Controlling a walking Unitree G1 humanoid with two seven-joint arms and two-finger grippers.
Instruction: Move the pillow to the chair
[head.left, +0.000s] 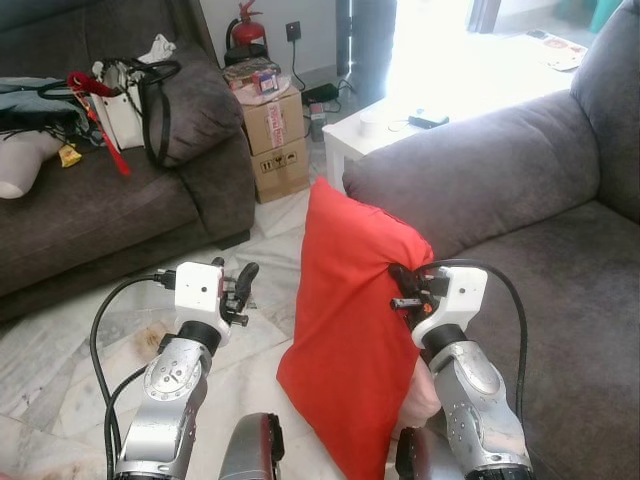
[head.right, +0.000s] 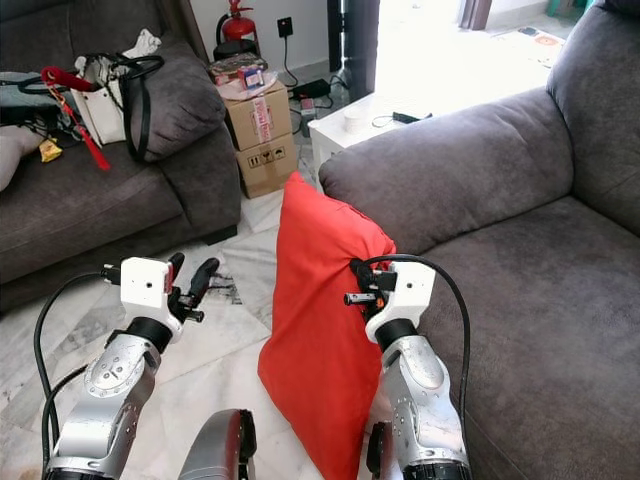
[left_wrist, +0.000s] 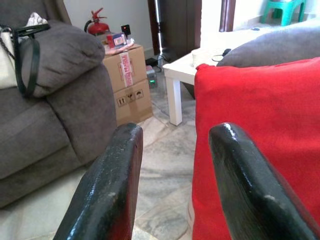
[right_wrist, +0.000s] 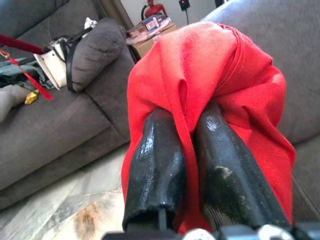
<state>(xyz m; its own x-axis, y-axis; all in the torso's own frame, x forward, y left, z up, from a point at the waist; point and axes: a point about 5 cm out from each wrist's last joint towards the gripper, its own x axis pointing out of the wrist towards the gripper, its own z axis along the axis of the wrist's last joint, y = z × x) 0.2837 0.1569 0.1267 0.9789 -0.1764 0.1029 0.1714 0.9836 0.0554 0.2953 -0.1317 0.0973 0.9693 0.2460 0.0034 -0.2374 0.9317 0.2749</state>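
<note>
A: Head views first. What's the risk?

B: The right claw (head.left: 405, 290) is clamped on a fold at the edge of the red pillow (head.left: 345, 330), which hangs upright above the marble floor (head.left: 255, 250), just beside the near sofa (head.left: 520, 200) at 3 o'clock. One pinch of cloth carries it all; in my judgement a swing while walking could tug the fabric free and drop it.

A: And the left claw (head.left: 240, 285)?

B: Fingers apart, holding nothing, at 9 o'clock of the pillow, near but not touching.

A: Left wrist view?

B: Two black fingers (left_wrist: 107, 190) spread wide, the pillow beside one of them. A white table (left_wrist: 187, 67) and stacked boxes (left_wrist: 127, 80) stand ahead; the pillow could snag there.

A: Right wrist view?

B: Both fingers pressed together on a red pleat.

A: Counts?

B: One pillow, two claws, two sofas, two boxes, one handbag (head.left: 135, 100), one fire extinguisher (head.left: 247, 27).
</note>
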